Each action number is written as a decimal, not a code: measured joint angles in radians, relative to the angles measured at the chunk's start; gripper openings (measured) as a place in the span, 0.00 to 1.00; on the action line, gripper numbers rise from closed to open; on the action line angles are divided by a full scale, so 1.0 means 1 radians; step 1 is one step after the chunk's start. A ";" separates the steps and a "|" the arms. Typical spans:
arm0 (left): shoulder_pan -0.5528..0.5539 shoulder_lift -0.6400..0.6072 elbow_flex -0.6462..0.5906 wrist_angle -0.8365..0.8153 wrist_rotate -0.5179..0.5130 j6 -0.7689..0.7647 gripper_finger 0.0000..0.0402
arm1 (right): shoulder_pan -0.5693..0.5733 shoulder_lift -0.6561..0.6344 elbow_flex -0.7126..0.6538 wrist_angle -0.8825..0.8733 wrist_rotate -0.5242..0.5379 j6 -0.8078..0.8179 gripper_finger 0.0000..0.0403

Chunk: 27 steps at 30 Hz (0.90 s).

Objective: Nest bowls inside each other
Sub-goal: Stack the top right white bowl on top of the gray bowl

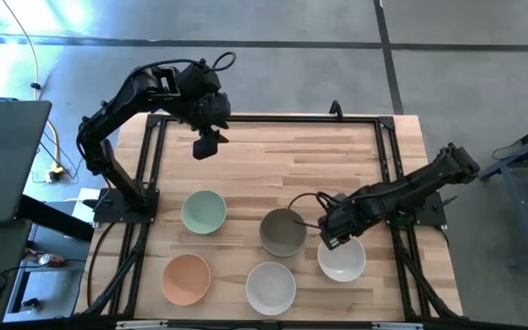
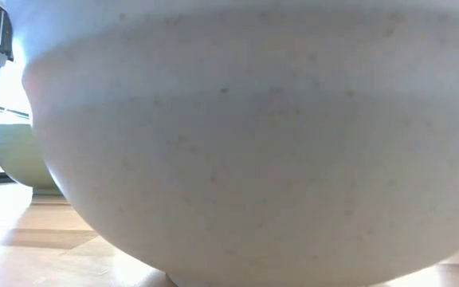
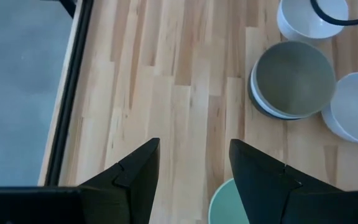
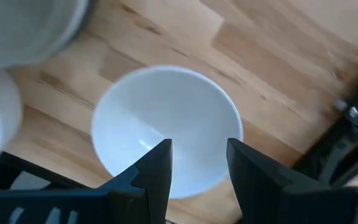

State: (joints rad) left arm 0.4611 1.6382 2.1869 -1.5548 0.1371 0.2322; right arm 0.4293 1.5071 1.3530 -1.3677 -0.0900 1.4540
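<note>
While part open and gripping nothing, hangs over trouble enough: right gripper (image 4: 197,152), with the white bowl (image 4: 166,124) directly beneath and its near rim between the two fingers. Could pinch too shallow on that smooth rim and let it slip or tip on the lift. Could also knock the grey bowl (image 1: 283,232), just beside the fingers, during a swing across. Seems to sit in a paler bowl already, that grey one, judging by the rim showing beneath it in the left wrist view, so a bump may unseat the pair.

Left gripper (image 3: 194,149) likewise open and empty, well apart from the work, with the mint bowl (image 3: 229,204) far below its fingertips. Farther off: second white bowl (image 1: 270,287) and peach bowl (image 1: 186,279).

Underneath, a pale wood-plank table (image 1: 273,156) edged by a black frame (image 1: 150,156). Beyond, grey floor (image 1: 466,55) and a yellow cable (image 1: 55,147).
</note>
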 joint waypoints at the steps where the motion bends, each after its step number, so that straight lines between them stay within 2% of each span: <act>1: -0.002 0.000 0.000 0.000 0.000 -0.002 0.46 | 0.006 0.001 0.000 -0.013 -0.008 0.007 0.36; 9: -0.013 0.000 0.000 0.000 -0.003 -0.012 0.46 | 0.035 0.006 -0.028 -0.041 -0.055 0.043 0.36; 14: -0.013 0.000 0.000 0.000 -0.003 -0.012 0.46 | 0.062 0.007 -0.124 0.048 -0.119 0.085 0.36; 18: -0.013 0.000 0.000 0.000 -0.003 -0.011 0.46 | 0.088 0.007 -0.189 0.146 -0.128 0.135 0.36; 27: -0.013 0.000 0.000 0.000 -0.003 -0.005 0.46 | 0.147 0.007 -0.303 0.203 -0.160 0.256 0.36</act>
State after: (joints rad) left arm 0.4477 1.6382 2.1872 -1.5549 0.1346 0.2276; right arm 0.5764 1.5136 1.0497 -1.1652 -0.2497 1.7099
